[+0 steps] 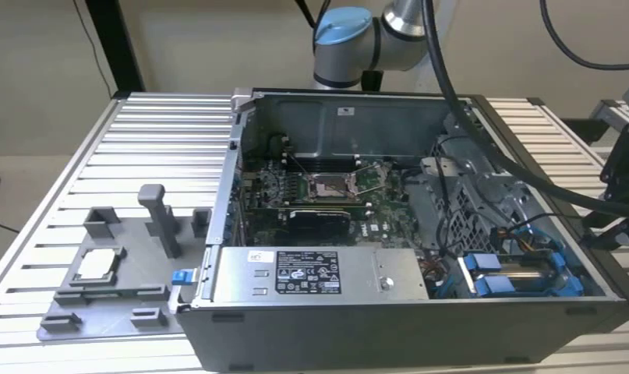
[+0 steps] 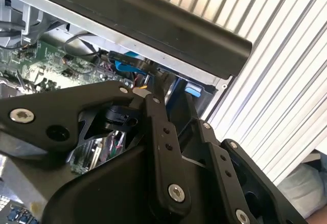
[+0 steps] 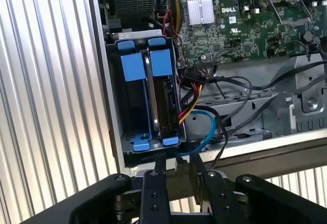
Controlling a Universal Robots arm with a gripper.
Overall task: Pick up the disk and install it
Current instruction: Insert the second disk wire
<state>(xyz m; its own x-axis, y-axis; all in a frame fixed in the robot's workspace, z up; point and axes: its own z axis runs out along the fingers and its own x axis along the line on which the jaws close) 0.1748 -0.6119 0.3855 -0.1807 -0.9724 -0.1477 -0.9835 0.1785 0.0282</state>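
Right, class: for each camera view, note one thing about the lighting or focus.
Exterior view: even light, the computer case interior dim. Second wrist view: the black fingers close up look soft; the ribbed table glares white. First wrist view: the blue drive carriers are sharp and brightly lit.

The disk [image 3: 162, 98] stood on edge in its bright blue carrier, seated in the drive bay at the corner of the open computer case; in the exterior view [image 1: 522, 273] it lay low toward that view's right.
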